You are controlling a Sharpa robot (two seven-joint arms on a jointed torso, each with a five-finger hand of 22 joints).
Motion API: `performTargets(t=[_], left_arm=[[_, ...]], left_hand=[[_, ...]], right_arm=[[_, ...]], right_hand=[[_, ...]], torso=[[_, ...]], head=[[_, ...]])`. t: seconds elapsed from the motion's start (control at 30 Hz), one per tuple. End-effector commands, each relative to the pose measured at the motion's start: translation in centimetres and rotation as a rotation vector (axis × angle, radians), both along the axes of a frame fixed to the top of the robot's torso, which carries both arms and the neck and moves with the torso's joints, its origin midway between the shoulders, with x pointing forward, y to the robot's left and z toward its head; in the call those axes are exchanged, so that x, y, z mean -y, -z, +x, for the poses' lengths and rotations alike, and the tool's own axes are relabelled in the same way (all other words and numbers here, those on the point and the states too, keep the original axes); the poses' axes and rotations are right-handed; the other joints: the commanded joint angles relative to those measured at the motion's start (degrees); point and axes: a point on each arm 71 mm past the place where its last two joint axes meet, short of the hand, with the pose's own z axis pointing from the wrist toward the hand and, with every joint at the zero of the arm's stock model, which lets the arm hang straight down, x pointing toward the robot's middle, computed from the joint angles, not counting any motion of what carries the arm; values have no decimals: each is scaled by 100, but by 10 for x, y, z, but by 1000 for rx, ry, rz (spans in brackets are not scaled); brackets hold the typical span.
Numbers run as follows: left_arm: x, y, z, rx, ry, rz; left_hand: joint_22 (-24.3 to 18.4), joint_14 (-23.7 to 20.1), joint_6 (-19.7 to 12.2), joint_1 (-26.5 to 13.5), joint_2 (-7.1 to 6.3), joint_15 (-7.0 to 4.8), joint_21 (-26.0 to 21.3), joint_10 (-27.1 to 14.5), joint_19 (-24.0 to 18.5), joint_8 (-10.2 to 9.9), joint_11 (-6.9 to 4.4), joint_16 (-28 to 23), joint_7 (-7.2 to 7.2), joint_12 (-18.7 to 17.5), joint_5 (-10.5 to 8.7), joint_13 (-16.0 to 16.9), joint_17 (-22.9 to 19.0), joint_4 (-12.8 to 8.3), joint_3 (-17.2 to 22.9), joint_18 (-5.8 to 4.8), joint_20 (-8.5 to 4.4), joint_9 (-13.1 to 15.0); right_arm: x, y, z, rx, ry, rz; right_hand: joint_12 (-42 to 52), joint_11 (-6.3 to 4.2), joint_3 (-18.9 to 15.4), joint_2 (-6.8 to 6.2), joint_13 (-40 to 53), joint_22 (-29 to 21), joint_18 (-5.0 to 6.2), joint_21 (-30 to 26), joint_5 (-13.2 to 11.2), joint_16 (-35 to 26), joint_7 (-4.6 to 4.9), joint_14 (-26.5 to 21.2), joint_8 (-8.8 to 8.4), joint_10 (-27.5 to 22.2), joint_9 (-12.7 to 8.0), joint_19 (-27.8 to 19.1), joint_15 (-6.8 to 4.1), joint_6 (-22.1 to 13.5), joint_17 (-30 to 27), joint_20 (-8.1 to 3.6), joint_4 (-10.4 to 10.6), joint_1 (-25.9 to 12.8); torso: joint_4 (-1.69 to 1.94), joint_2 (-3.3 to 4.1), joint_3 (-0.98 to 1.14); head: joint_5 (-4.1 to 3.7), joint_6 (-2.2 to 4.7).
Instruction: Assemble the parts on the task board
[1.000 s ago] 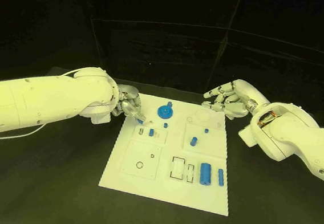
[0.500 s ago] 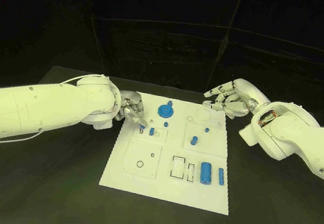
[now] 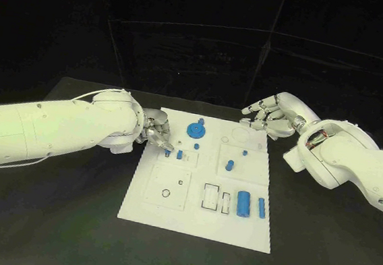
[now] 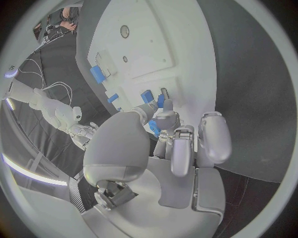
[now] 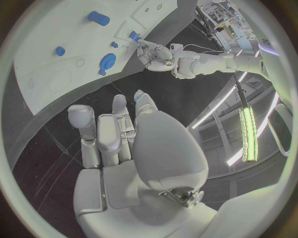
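The white task board (image 3: 192, 221) lies in the middle of the black table. My left hand (image 3: 155, 130) hovers over the board's far left edge and pinches a small blue part (image 4: 153, 128) between thumb and fingers, just above a slot beside another small blue piece (image 3: 179, 155). In the left wrist view the left hand (image 4: 168, 144) points its fingertips down at the board (image 4: 155, 44). My right hand (image 3: 271, 116) floats above the far right corner, fingers loosely spread, holding nothing. The right wrist view shows that hand (image 5: 124, 134) above the board (image 5: 49, 29).
A round blue part (image 3: 195, 132) stands near the board's far edge. A blue cylinder (image 3: 242, 204) and a slimmer blue piece (image 3: 260, 208) lie toward the near right. Two small blue pieces (image 3: 228, 166) stand mid-board. Black table surrounds the board.
My left hand has shifted slightly right and nearer, farther over the board's left edge, still pinching the blue part. The right hand has stayed put.
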Motion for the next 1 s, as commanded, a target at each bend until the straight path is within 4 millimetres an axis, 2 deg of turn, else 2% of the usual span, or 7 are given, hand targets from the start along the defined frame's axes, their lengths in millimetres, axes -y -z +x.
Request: performTargets(t=[0.03,1.0], left_arm=[[-1,1,0,-9,6,39],[1,5,-5,-47,29,71]], left_hand=[[2,605,17,42,0,-35,22,28,26,19,9,19,-31,37,12,3,1509,-647,666,3,-8,10],[-4,605,26,32,-10,-34,17,45,24,22,9,19,-31,56,12,29,1509,-650,691,4,-8,10]], right_arm=[[-2,-1,0,3,-12,4],[-2,-1,0,3,-13,4]], right_hand=[[-1,1,-5,42,-5,-5,108,-27,16,-35,11,13,39,-6,2,-31,-41,25,-7,10,17,-7],[-1,1,-5,42,-5,-5,108,-27,16,-35,11,13,39,-6,2,-31,-41,25,-7,10,17,-7]], torso=[[2,-1,-2],[1,1,-1]], head=[[3,-3],[3,-16]])
